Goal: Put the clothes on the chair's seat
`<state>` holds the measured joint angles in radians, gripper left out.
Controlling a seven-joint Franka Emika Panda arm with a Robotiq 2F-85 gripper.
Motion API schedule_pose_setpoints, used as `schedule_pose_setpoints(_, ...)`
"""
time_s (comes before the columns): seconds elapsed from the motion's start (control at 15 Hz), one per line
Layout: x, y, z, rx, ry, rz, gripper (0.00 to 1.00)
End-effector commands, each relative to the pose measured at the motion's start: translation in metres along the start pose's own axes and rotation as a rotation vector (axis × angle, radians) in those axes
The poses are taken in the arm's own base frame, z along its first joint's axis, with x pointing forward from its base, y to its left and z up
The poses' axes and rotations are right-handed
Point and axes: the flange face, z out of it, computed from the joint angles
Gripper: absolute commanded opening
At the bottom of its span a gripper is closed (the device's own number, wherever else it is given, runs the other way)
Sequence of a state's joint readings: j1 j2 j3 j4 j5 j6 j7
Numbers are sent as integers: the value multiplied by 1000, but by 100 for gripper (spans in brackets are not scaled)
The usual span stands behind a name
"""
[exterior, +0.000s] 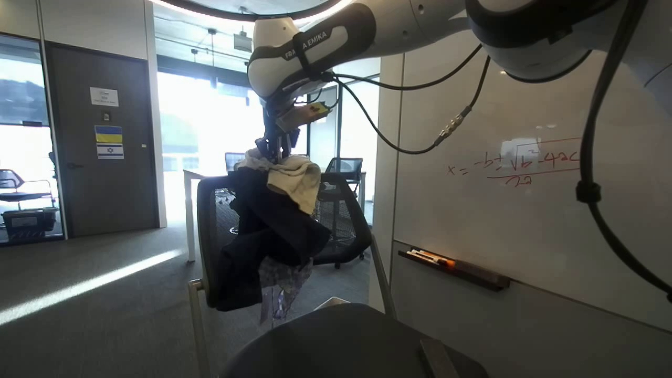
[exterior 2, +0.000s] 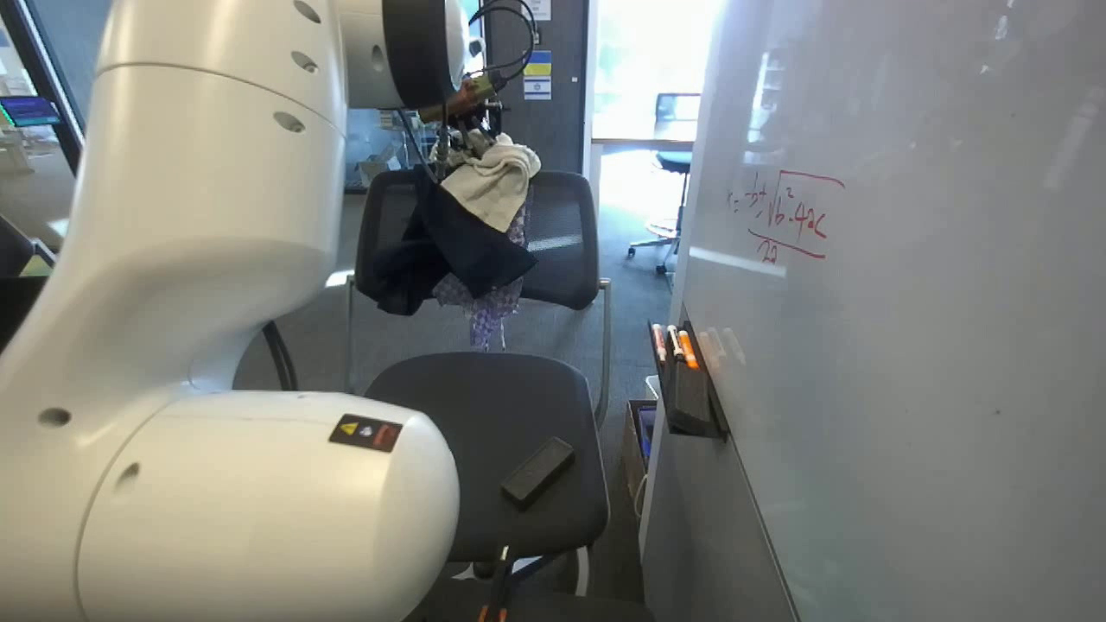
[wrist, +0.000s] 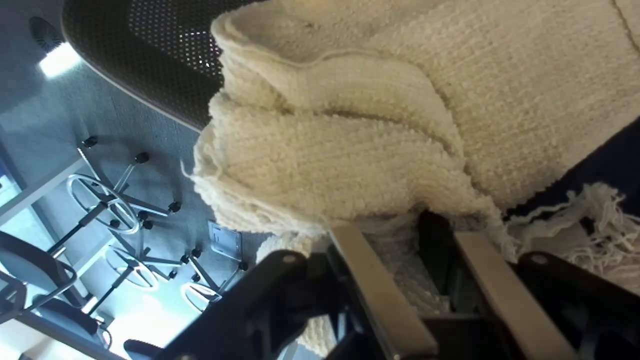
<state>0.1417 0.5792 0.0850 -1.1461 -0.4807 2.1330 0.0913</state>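
The clothes are a bundle: a cream cloth (exterior: 296, 181), a dark garment (exterior: 273, 226) and a patterned purple-grey fabric (exterior 2: 492, 307) hanging lowest. They hang in front of the chair's backrest (exterior 2: 566, 233), peaking above its top edge. Whether they rest on the backrest is unclear. My gripper (exterior: 280, 153) points down at the top of the bundle in both exterior views. In the wrist view the fingers (wrist: 400, 227) are partly closed with bunched fabric between them; the fingertips are buried in cloth. The chair's seat (exterior 2: 484, 406) lies lower, in front of the backrest, apart from the clothes.
A dark block (exterior 2: 537, 472) lies on the seat. A whiteboard (exterior 2: 899, 363) with a marker tray (exterior 2: 691, 402) stands beside the chair. The chair has metal side frames (exterior: 197, 325). A table and more chairs (exterior: 344, 167) stand behind.
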Motion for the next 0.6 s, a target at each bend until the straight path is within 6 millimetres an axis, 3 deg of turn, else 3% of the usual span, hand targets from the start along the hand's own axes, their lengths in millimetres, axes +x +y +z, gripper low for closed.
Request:
schedule_pose_setpoints(0.0,1,4,-10,17,8,17,6)
schedule_pose_setpoints(0.2,-3,6,-13,40,-15,44,0)
schedule_pose_setpoints(0.33,-8,19,-34,51,-33,100,3)
schedule_pose_setpoints(0.53,-22,50,-89,65,-31,199,2)
